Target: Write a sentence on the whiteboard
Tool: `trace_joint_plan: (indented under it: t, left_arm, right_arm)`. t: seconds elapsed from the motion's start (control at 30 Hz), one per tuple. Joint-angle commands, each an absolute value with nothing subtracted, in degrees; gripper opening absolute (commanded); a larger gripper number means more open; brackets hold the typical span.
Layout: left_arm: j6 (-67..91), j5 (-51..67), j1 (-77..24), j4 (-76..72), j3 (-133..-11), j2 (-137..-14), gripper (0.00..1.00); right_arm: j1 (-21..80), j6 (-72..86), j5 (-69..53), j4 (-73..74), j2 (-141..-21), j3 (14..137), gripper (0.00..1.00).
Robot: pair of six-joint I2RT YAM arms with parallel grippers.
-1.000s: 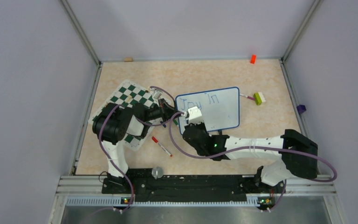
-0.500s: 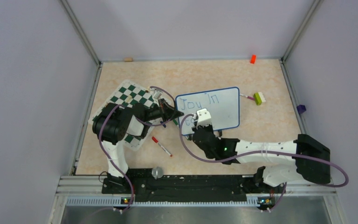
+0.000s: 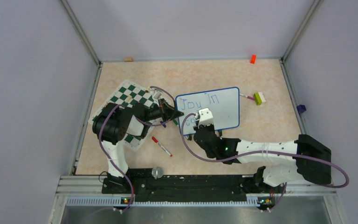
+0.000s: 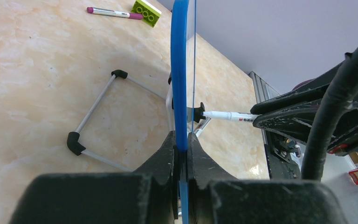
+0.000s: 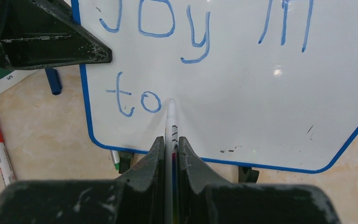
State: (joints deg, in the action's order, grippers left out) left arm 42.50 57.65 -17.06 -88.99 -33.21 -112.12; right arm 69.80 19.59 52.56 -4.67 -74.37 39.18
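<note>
The whiteboard (image 3: pixel 223 112) stands tilted on its black feet at mid-table, blue-framed. My left gripper (image 3: pixel 174 113) is shut on its left edge; the left wrist view shows both fingers clamped on the blue frame (image 4: pixel 179 70). The sentence (image 5: pixel 156 35) reads "Joy in" in blue on the top line, with "to" below it at the left. My right gripper (image 5: pixel 170 140) is shut on a white marker (image 5: pixel 171 121). The marker's tip hovers close to the whiteboard (image 5: pixel 261 93) just right of the "o". From above, the right gripper (image 3: pixel 200 124) covers the board's lower left part.
A green-and-white chess mat (image 3: pixel 130 98) lies under the left arm. A red-capped marker (image 3: pixel 161 146) lies in front of the board. A green brick (image 3: pixel 259 98) with a purple marker sits right of the board. Small blocks (image 3: pixel 252 59) lie along the far edge.
The right arm has slid to the right along the board's lower line, uncovering the freshly written "to". The left gripper has kept its hold on the board's edge.
</note>
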Motion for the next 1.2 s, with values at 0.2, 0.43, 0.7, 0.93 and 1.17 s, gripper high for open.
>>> trace_joint_plan:
  t: [0.2, 0.43, 0.7, 0.93, 1.17]
  left_arm:
    - [36.78, 59.59, -17.48, -92.81, -33.0, -113.01, 0.0]
    - [36.81, 59.58, -17.49, -92.81, -33.02, -113.03, 0.0]
    - [36.75, 59.58, -17.49, -92.81, -32.98, -113.08, 0.0]
    - [36.73, 59.59, -17.49, -92.81, -32.98, -113.07, 0.0]
    - [36.72, 59.59, -17.49, -92.81, -33.02, -113.04, 0.0]
  right_arm:
    - [66.85, 20.32, 49.33, -5.36, -73.99, 41.5, 0.0]
    - [66.36, 20.11, 49.05, -5.47, -74.61, 41.97, 0.0]
    - [65.74, 20.12, 48.82, -5.45, -75.23, 42.49, 0.0]
    - [64.97, 19.98, 46.99, -5.07, -76.24, 43.17, 0.0]
    - [65.0, 20.58, 45.61, -3.53, -76.36, 43.4, 0.0]
